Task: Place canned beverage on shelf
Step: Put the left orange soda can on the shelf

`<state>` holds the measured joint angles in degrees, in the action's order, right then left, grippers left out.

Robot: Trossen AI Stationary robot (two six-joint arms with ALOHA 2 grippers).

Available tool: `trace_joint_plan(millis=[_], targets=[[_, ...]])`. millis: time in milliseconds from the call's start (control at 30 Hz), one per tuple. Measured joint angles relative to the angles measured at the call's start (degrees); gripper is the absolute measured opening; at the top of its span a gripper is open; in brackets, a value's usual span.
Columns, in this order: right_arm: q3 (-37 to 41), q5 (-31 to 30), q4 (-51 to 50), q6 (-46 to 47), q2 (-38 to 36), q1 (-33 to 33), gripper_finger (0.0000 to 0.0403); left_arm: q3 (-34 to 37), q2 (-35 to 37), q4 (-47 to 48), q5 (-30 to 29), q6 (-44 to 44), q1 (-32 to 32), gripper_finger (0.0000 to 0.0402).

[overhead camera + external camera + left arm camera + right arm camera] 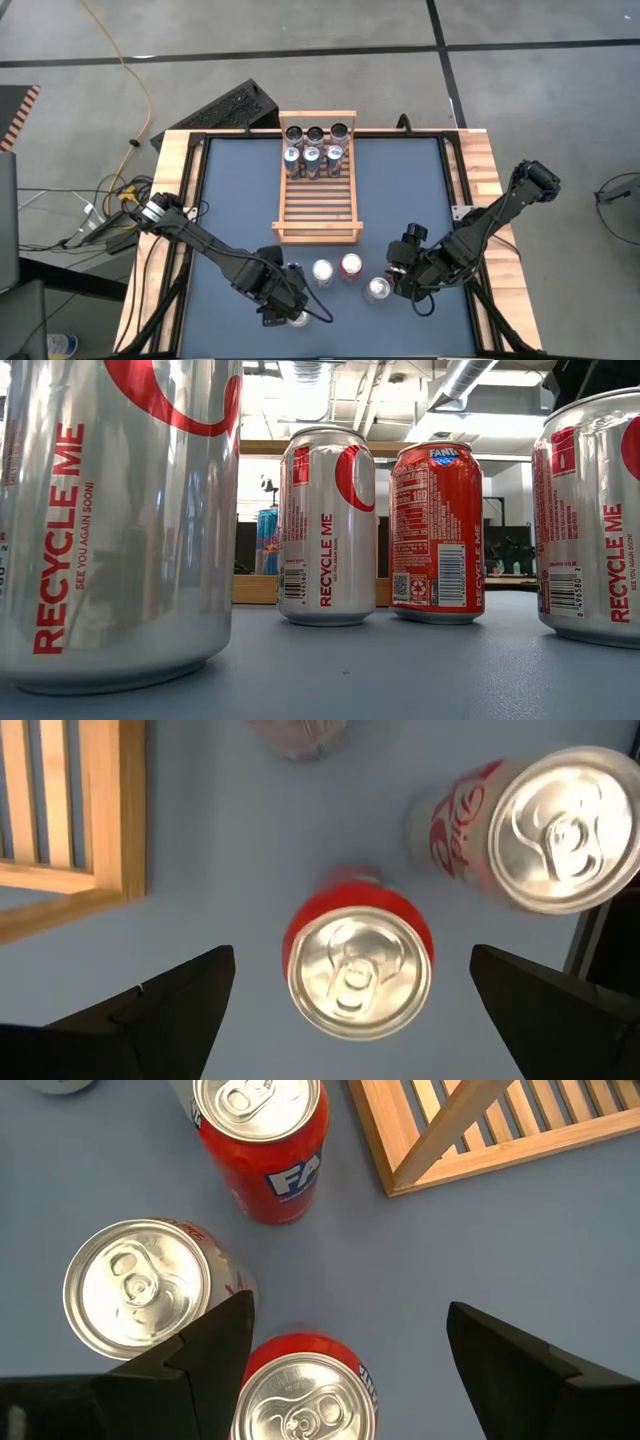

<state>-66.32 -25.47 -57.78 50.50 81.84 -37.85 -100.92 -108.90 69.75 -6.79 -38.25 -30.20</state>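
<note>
Red can sits between right gripper's spread fingers.

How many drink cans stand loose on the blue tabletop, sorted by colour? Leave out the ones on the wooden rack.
Silver cans with red lettering: 3
Red cans: 3
Total: 6
</note>
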Motion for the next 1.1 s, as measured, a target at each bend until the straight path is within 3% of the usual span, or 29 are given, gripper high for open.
trace_joint_plan(millis=[900,1100], targets=[[0.0,0.0,0.0,0.0,0.0,0.1,0.0317,8.5,0.6,-9.2,5.0,-1.4,1.5,0.0393],[0.0,0.0,0.0,0.0,0.0,0.1,0.0317,8.5,0.6,-9.2,6.0,-1.7,1.9,0.0366]])
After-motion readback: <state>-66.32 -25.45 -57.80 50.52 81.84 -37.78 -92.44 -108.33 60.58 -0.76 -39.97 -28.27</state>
